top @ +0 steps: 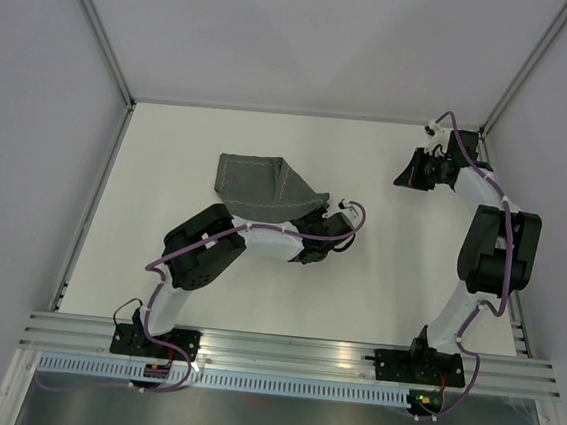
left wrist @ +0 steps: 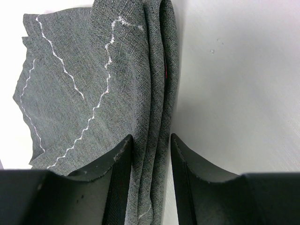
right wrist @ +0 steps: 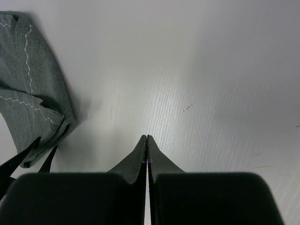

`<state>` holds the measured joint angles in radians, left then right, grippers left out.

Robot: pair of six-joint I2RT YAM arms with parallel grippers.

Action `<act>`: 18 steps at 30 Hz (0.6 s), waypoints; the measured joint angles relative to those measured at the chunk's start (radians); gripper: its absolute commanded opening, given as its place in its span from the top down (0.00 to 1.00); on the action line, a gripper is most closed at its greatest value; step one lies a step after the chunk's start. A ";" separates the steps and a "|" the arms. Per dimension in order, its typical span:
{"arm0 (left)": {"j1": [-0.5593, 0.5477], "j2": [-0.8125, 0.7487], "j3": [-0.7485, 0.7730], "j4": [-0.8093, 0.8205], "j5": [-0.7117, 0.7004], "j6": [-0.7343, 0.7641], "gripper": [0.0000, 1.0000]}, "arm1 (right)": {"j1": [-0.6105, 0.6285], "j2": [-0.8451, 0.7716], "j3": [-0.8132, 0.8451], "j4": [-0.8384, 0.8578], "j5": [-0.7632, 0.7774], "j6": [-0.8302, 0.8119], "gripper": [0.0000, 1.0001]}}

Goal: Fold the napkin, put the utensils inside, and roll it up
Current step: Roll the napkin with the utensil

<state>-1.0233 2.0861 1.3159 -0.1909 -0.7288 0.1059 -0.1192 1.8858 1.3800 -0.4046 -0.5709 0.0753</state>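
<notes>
Several layers of the napkin (top: 256, 182) are lying folded on the table (top: 377, 282), left of centre, so the folding is looking done and the rolling not yet begun. The left gripper (left wrist: 150, 140) is straddling the stacked fold at its edge, jaws still part open; a reddish sliver (left wrist: 165, 70) between layers is perhaps hinting at the utensils, too small to tell. The right gripper (right wrist: 147, 138) is hovering well apart, jaws pressed together, empty.

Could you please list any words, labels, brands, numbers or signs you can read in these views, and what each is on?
None can be read: the napkin bears only a wavy stitched line, and the left gripper, the right gripper and the table show no text.
</notes>
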 measured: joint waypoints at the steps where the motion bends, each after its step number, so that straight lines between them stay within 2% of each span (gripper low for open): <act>1: 0.000 0.000 0.000 0.002 0.000 0.001 0.57 | -0.001 0.000 0.000 0.000 0.000 -0.001 1.00; 14: 0.007 0.013 0.000 0.024 -0.003 0.010 0.66 | -0.002 -0.004 -0.010 0.000 -0.001 -0.008 0.99; 18: 0.008 0.014 0.000 0.026 -0.006 0.014 0.58 | -0.003 -0.006 -0.012 0.001 -0.001 -0.011 1.00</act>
<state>-1.0157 2.0998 1.3159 -0.1650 -0.7345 0.1204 -0.1219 1.8801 1.3682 -0.4038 -0.5716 0.0639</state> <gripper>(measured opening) 0.380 0.007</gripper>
